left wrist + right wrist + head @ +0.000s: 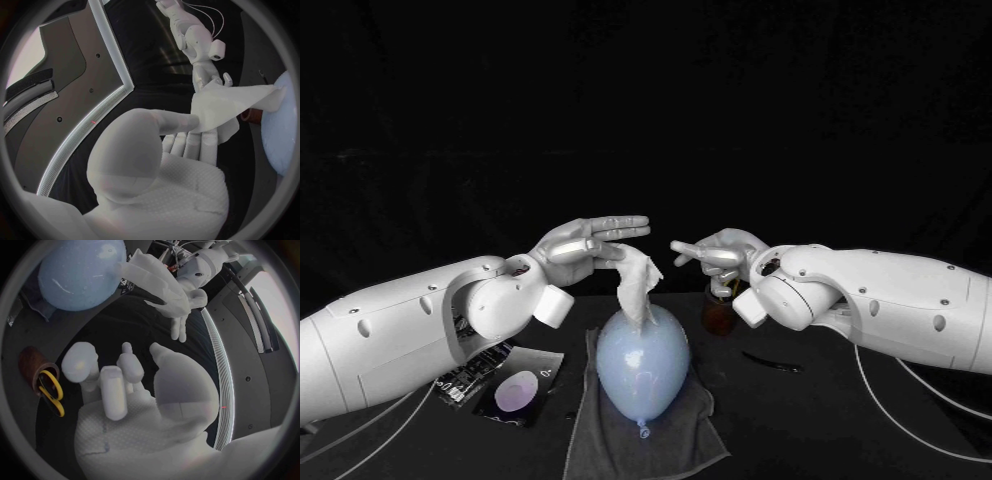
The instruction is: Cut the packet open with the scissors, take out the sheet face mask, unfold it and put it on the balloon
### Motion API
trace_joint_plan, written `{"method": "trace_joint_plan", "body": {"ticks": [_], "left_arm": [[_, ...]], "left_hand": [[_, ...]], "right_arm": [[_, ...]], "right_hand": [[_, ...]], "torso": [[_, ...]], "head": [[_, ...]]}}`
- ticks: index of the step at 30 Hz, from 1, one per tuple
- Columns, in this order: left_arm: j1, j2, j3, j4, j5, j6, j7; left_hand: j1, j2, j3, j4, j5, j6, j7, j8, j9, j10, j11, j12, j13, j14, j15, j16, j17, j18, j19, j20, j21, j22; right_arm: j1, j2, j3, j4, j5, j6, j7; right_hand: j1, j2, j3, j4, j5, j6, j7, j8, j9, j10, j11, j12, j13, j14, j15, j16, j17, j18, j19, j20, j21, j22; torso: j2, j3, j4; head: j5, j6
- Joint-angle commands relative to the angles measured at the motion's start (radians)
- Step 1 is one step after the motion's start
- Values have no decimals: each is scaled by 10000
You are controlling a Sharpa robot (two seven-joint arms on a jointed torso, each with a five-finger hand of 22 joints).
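Left hand [589,243] pinches the sheet mask [639,285] at its upper end. The sheet hangs limp, its lower end touching the balloon [642,365], which lies on a grey cloth [596,440] on the table [877,420]. Right hand [715,252] empty, fingers apart, near the mask. I judge the mask damp, clingy and easily torn, so I would take a free edge lightly. The balloon is light and may roll.
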Motion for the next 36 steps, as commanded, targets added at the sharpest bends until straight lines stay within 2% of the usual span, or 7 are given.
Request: {"method": "trace_joint_plan", "body": {"ticks": [1,4,11,12,19,26,36], "left_arm": [[1,-19,12,76,90,259,237],[0,-51,12,124,89,280,248],[-2,-102,12,210,87,342,254],[-3,-110,12,222,86,353,253],[-3,-156,12,273,80,443,218],[-3,-219,11,345,53,516,161],[-3,-297,10,449,39,615,83]], "left_hand": [[-29,-50,6,-7,-23,81,2,34,20,86,1,-18,14,219,-67,-11,-28,35,-23,-57,56,0],[-22,-54,-46,-17,-22,143,22,60,47,183,23,-9,20,571,-182,-53,-63,54,144,-155,237,76],[-27,-63,-50,-20,-22,157,26,66,53,196,27,-9,21,597,-187,-75,-73,49,149,-164,255,84],[-30,-66,-49,-19,-22,169,36,71,59,213,37,-8,22,613,-189,-118,-90,46,161,-176,282,95],[-9,-74,-11,-52,-20,132,63,65,69,191,63,-20,15,339,-135,-702,-284,38,471,-234,602,218],[40,-61,52,-78,-21,96,62,60,78,122,62,-26,10,83,-95,-1129,-392,45,827,-253,773,235],[56,-72,69,-85,-21,74,59,56,81,99,59,-27,9,-60,-44,-1332,-442,38,856,-230,745,188]], "right_arm": [[-164,-10,-24,100,1197,553,-366],[-360,-32,-44,221,1925,789,-349],[-699,2,-64,373,3405,1627,105],[-737,7,-66,415,3580,1788,220],[-861,39,-69,670,4438,2390,1226],[-887,137,-69,652,5091,2633,2370],[-905,281,-66,658,5573,2906,3598]], "right_hand": [[-265,160,-388,242,-66,-52,22,-101,-49,661,19,1067,942,1054,1,238,2612,-276,354,-16,779,1438],[-523,342,-737,251,-152,-154,63,-185,-96,1038,52,1724,1470,1059,27,245,2627,-353,529,-2,1228,1566],[-1031,833,-1372,267,-230,-106,76,-189,-125,1431,72,2408,2041,1059,52,245,2627,-449,726,27,1815,1711],[-1227,1013,-1577,274,-256,-78,74,-179,-129,1455,68,2459,2084,1059,51,245,2627,-456,737,29,1872,1721],[-1637,1402,-2097,272,-304,-70,77,-195,-152,1535,74,2604,2211,1059,57,245,2627,-470,746,31,1979,1739],[-1814,1682,-2437,270,-313,-194,128,-315,-201,1518,120,2602,2212,1059,96,245,2627,-446,661,54,1851,1700],[-1836,1872,-2634,266,-312,-176,126,-385,-225,1484,128,2571,2188,1059,113,245,2627,-443,626,75,1843,1696]], "torso": [[0,-2,2],[7,-4,9],[11,-3,18],[11,-3,18],[10,-6,6],[2,-9,19],[1,-10,18]], "head": [[-55,-24],[-105,-42],[-156,-98],[-156,-98],[-197,-156],[-224,-167],[-238,-201]]}}
